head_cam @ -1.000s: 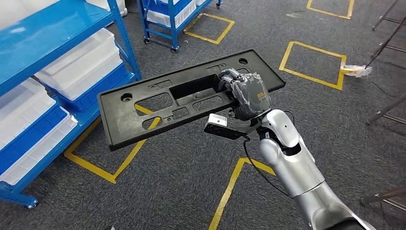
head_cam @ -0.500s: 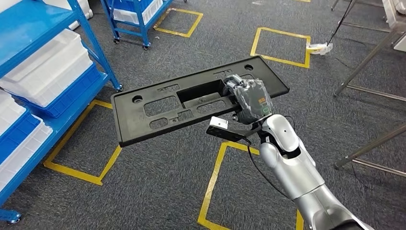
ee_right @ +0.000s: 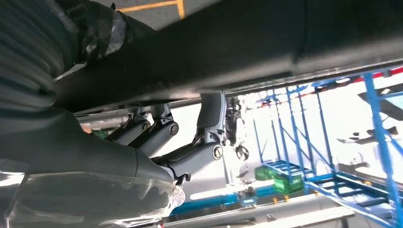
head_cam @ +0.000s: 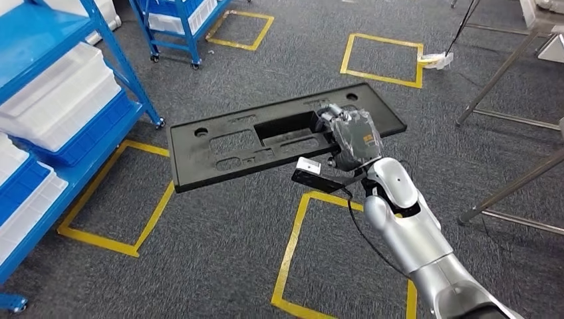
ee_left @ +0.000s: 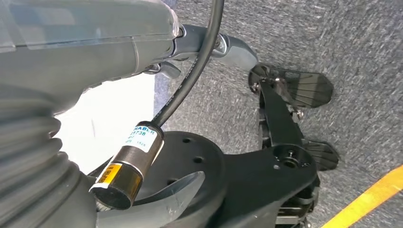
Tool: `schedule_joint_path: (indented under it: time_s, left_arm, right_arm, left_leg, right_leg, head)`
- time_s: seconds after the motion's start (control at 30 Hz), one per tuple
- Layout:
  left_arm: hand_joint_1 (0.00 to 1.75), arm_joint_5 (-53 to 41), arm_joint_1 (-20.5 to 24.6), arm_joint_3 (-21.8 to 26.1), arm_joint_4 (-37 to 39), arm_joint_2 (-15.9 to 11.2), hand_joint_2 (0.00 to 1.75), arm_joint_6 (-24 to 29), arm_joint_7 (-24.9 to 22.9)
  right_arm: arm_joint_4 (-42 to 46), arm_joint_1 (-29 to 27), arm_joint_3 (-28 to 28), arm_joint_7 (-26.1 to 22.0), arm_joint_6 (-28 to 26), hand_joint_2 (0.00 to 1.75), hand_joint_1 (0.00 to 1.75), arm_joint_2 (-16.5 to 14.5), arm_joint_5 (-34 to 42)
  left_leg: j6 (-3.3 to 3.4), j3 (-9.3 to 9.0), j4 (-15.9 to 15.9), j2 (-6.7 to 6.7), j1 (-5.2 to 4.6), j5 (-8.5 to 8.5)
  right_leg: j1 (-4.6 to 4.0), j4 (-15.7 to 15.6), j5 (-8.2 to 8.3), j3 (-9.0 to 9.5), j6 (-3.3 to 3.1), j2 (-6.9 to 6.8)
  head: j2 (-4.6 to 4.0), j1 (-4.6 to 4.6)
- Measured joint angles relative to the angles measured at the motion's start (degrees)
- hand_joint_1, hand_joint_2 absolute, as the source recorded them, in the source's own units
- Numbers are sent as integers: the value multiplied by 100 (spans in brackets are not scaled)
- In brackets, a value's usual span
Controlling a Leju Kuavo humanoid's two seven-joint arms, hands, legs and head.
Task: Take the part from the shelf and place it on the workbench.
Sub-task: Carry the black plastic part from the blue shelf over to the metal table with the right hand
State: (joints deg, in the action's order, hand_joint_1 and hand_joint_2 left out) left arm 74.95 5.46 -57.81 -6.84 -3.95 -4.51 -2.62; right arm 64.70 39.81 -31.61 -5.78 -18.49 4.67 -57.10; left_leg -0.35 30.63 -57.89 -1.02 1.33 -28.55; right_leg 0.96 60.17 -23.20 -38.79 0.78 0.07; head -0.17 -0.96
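We look down on a grey carpeted floor (head_cam: 219, 266) marked with yellow tape squares (head_cam: 346, 252). At the left stands a blue shelf rack (head_cam: 100, 40) stacked with white trays (head_cam: 60, 100), with a second blue rack (head_cam: 176, 23) further back, and metal frame legs (head_cam: 512, 73) cross the right side. Above the carpet we see the part (head_cam: 226, 143), a long flat black plastic panel with rectangular cut-outs and round holes, held roughly level in the air and well apart from the shelf. Our right hand (head_cam: 352, 136) grasps it near its right end, the fingers (ee_right: 164, 133) hooked through an opening and curled against the panel's edge, with the silver arm (head_cam: 412, 232) rising from below. The left hand (ee_left: 71, 52) hangs over the carpet; its wrist camera shows its fingers open.
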Motion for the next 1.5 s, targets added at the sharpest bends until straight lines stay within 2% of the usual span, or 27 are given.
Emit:
schedule_joint_path:
  time_s: [0.07, 0.13, 0.23, 0.27, 0.3, 0.33, 0.37, 0.43, 0.5, 0.57, 0.63, 0.73, 0.77, 0.8, 0.83, 0.9, 0.93, 0.97, 1.03, 1.13, 1.2, 1.27, 1.3, 1.33, 1.37, 1.43, 1.5]
  left_arm:
    - [0, 0, -2, -1, -1, 2, 175, 1, 0]
    - [0, 2, -2, -2, -2, 8, 175, 1, 5]
    - [0, 15, -3, -2, -2, 18, 175, 13, 19]
    - [0, 21, -5, -2, -2, 20, 175, 16, 22]
    - [0, 26, -7, -2, -2, 22, 175, 19, 26]
    - [0, 30, -9, -3, -2, 22, 175, 22, 30]
    - [0, 34, -10, -3, -1, 16, 175, 24, 33]
    - [0, 41, -13, -4, 8, -26, 175, 29, 39]
    - [0, 46, -2, -4, 16, -62, 175, 29, 45]
    - [0, 50, 20, -4, 13, -53, 175, 30, 50]
    - [0, 58, 23, -4, 7, -33, 175, 34, 51]
    - [0, 72, 25, -4, 4, -16, 175, 38, 52]
    - [0, 78, 29, -4, 4, -10, 175, 38, 52]
    - [0, 86, 31, -4, 4, -4, 175, 38, 52]
    - [0, 94, 31, -4, 4, 1, 175, 38, 52]
    - [0, 103, 29, -4, 7, -5, 175, 39, 52]
    - [0, 105, 36, -4, 8, -10, 175, 42, 52]
    - [0, 106, 51, -4, 9, -16, 175, 45, 52]
    - [0, 108, 68, -4, 8, -6, 175, 49, 51]
    - [0, 109, 60, -6, 2, 34, 175, 46, 46]
    - [0, 108, 62, -7, 0, 49, 175, 45, 46]
    - [0, 108, 64, -7, 0, 53, 175, 45, 46]
    - [0, 107, 59, -7, 0, 53, 175, 45, 46]
    - [0, 107, 50, -7, 0, 52, 175, 46, 46]
    - [0, 107, 41, -7, 0, 49, 175, 46, 46]
    - [0, 107, 30, -7, 5, 8, 175, 50, 47]
    - [0, 108, 52, -7, 12, -39, 175, 52, 49]
  right_arm:
    - [-31, -1, 2, 7, 2, 175, 175, 5, -2]
    - [-46, 11, 4, 12, 5, 175, 175, 7, -2]
    - [-79, 24, 5, 16, 30, 175, 175, 7, -1]
    - [-98, 24, 5, 16, 45, 175, 175, 7, -1]
    - [-116, 25, 7, 16, 57, 175, 175, 7, -1]
    - [-129, 31, 9, 16, 65, 175, 175, 7, -1]
    - [-136, 40, 13, 16, 69, 175, 175, 7, -1]
    - [-151, 73, 22, 16, 74, 175, 175, 8, 2]
    - [-168, 92, 31, 17, 79, 175, 175, 9, 7]
    - [-169, 100, 40, 15, 81, 175, 175, 11, 8]
    - [-170, 136, 53, 8, 80, 175, 175, 16, 9]
    - [-200, 166, 65, -4, 80, 175, 175, 26, 14]
    - [-215, 156, 66, -5, 82, 175, 175, 32, 15]
    - [-231, 144, 66, -8, 84, 175, 175, 40, 14]
    - [-243, 139, 67, -11, 84, 175, 175, 45, 14]
    - [-258, 151, 69, -17, 85, 175, 175, 56, 14]
    - [-264, 167, 70, -18, 86, 175, 175, 60, 14]
    - [-270, 176, 72, -19, 88, 175, 175, 61, 14]
    - [-279, 178, 74, -20, 91, 175, 175, 64, 13]
    - [-271, 191, 84, -19, 90, 175, 175, 74, 7]
    - [-265, 214, 86, -22, 90, 175, 175, 72, 7]
    - [-267, 215, 86, -22, 91, 175, 175, 69, 8]
    - [-268, 211, 86, -23, 91, 175, 175, 68, 8]
    - [-269, 208, 86, -22, 91, 175, 175, 68, 8]
    - [-269, 208, 86, -22, 91, 175, 175, 67, 8]
    - [-274, 211, 86, -22, 91, 175, 175, 66, 8]
    - [-280, 206, 87, -22, 91, 175, 175, 66, 8]
  left_leg:
    - [-57, 21, -14, 3, 26, -28]
    - [-75, 218, -351, 21, 37, -196]
    - [-22, 955, -1542, 41, -3, -557]
    - [18, 1144, -1773, 45, -35, -543]
    - [79, 1230, -1791, 51, -79, -418]
    - [157, 1193, -1575, 61, -135, -191]
    - [260, 1068, -1187, 81, -214, 104]
    - [446, 766, -517, 111, -332, 488]
    - [540, 594, -204, 115, -381, 528]
    - [554, 418, 103, 88, -366, 486]
    - [521, 214, 363, 56, -298, 489]
    - [420, 83, 442, 41, -205, 473]
    - [372, 52, 432, 41, -168, 440]
    - [310, 15, 412, 43, -121, 396]
    - [242, -30, 377, 45, -64, 339]
    - [77, -110, 268, 49, 43, 186]
    - [0, -111, 188, 50, 76, 117]
    - [-64, -90, 122, 51, 97, 54]
    - [-153, -55, 39, 50, 126, -21]
    - [-198, 35, -230, 49, 165, -139]
    - [-140, 424, -914, 50, 135, -355]
    - [-33, 919, -1610, 56, 48, -580]
    - [38, 1075, -1745, 62, -18, -575]
    - [126, 1125, -1667, 70, -101, -436]
    - [225, 1075, -1400, 79, -198, -181]
    - [482, 854, -665, 87, -402, 381]
    - [642, 650, -140, 92, -510, 572]
  right_leg:
    - [-13, -23, -34, 4, -86, 25]
    - [-20, -51, -46, 20, -177, 49]
    - [-96, -61, -82, 41, -276, 70]
    - [-134, -59, -99, 58, -304, 82]
    - [-171, -57, -118, 83, -333, 97]
    - [-201, -54, -142, 121, -359, 114]
    - [-222, -55, -174, 168, -381, 129]
    - [-232, -67, -224, 249, -390, 148]
    - [-206, -86, -221, 290, -356, 149]
    - [-194, -133, -212, 334, -316, 149]
    - [-190, -6, -319, 295, -248, 148]
    - [-66, 960, -653, -220, -86, 109]
    - [-3, 1218, -701, -395, -25, 91]
    - [64, 1263, -641, -474, 46, 72]
    - [134, 1081, -465, -436, 129, 53]
    - [243, 383, -61, -178, 322, 25]
    - [248, 127, -7, -84, 353, 17]
    - [234, 23, -6, -48, 339, 23]
    - [167, 95, -110, -68, 184, 39]
    - [111, 139, -154, 5, 34, 70]
    - [57, 114, -194, 81, -30, 83]
    - [-25, 102, -249, 154, -101, 93]
    - [-69, 101, -285, 200, -135, 102]
    - [-109, 101, -328, 262, -164, 112]
    - [-140, 99, -375, 336, -186, 122]
    - [-162, 70, -459, 463, -207, 129]
    - [-128, -11, -460, 521, -173, 132]
  head:
    - [0, 7]
    - [0, 11]
    - [0, 16]
    - [0, 17]
    - [0, 16]
    - [0, 18]
    - [0, 16]
    - [0, 7]
    - [0, 2]
    - [0, 8]
    - [-1, 11]
    - [0, 20]
    - [0, 19]
    - [0, 20]
    - [0, 19]
    - [0, 11]
    - [0, -5]
    - [0, -14]
    - [0, -26]
    - [0, -13]
    - [0, -13]
    - [0, -12]
    - [0, -13]
    - [0, -13]
    - [0, -13]
    - [0, -21]
    - [0, -21]
